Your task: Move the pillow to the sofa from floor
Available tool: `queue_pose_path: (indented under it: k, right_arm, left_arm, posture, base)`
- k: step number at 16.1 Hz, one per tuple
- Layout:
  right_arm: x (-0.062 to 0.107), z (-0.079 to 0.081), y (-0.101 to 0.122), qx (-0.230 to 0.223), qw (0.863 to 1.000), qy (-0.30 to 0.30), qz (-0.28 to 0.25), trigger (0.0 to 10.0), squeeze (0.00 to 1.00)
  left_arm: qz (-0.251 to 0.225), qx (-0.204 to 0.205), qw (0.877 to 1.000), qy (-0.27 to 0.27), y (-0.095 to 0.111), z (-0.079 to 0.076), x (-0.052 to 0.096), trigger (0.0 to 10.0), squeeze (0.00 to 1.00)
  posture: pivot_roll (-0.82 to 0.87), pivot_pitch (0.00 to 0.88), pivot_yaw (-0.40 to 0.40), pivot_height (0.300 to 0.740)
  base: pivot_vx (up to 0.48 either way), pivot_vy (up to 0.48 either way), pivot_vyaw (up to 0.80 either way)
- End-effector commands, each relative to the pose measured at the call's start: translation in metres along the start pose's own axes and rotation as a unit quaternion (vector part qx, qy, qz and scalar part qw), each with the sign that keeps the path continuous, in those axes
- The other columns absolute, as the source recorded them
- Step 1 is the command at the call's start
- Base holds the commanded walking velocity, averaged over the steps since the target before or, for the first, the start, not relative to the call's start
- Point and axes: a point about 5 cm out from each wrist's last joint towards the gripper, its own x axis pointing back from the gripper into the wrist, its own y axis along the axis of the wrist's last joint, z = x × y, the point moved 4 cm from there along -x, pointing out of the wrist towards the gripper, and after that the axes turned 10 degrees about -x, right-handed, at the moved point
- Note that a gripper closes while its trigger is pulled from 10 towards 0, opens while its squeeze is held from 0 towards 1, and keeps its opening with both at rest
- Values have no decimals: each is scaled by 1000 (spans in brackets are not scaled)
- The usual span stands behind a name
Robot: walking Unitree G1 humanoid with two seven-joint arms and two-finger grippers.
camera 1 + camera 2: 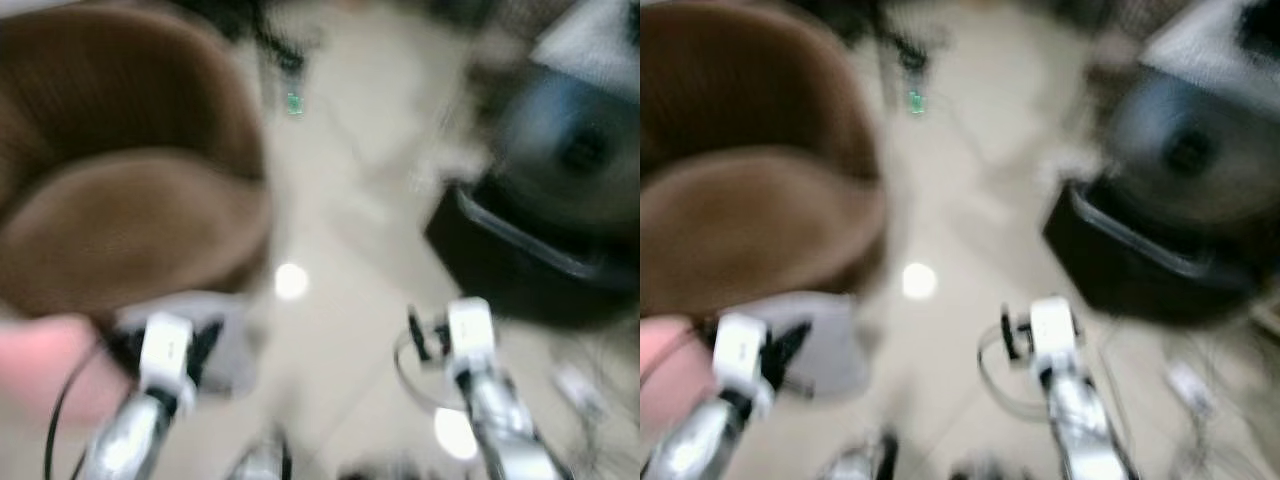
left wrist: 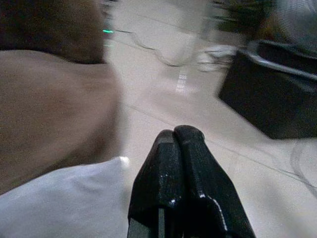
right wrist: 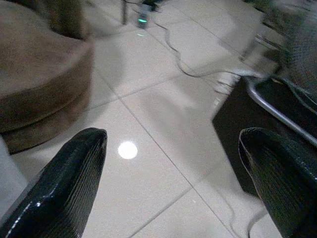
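Blurred head views over a glossy cream tiled floor [image 1: 340, 330]. On the robot's left, a rounded brown fabric sofa [image 1: 120, 180] with a curved seat cushion. At its foot, on the tiles, a pale grey-white soft pillow [image 2: 59, 203], partly hidden behind the left arm in the head views; beside it at the lower left edge, a pink blurred shape [image 1: 45, 365], too smeared to identify. Left gripper [image 2: 181, 136] held low just beside the pillow's edge, its two black fingers [image 2: 198, 183] pressed together, nothing between them. Right gripper [image 3: 173, 148] hanging above bare tiles, fingers [image 3: 69, 178] spread wide apart, empty. To the robot's right, a black box-like object with a metal bar [image 3: 257, 124], standing on the floor. Farther off, a thin dark cable [image 3: 188, 64] trailing over the tiles near a small green light [image 1: 294, 103].
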Motion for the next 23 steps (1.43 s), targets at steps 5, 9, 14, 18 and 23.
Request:
queue_pose_path:
  k: [5, 9, 14, 18, 23]
  right_arm:
    - [0, -2, -3, -8, 1000, -5, 4, 10000, 0]
    - [0, -3, -4, -8, 1000, -3, 5, 10000, 0]
    - [-1, -4, -6, -19, 1000, -14, 10, 10000, 0]
    - [0, -4, -8, -17, 1000, -13, 13, 10000, 0]
    - [-1, -5, -8, -13, 1000, -14, 14, 10000, 0]
  left_arm:
    - [34, 1, 999, -2, -10, -5, 6, 10000, 0]
    - [40, -10, 999, -5, -10, -5, 7, 10000, 0]
    - [36, -20, 999, -4, -9, -4, 8, 10000, 1000]
    - [35, -21, 999, -5, -9, -4, 8, 10000, 1000]
    - [39, -21, 999, -5, -10, -4, 9, 10000, 1000]
  posture:
    - [87, 175, -79, 740]
    - [85, 175, -80, 740]
    - [85, 163, -74, 740]
    - [84, 161, -75, 740]
    - [81, 164, -73, 740]
  base:
    - [0, 0, 754]
    - [0, 0, 750]
    - [0, 0, 139]
    - [0, 0, 0]
    - [0, 0, 0]
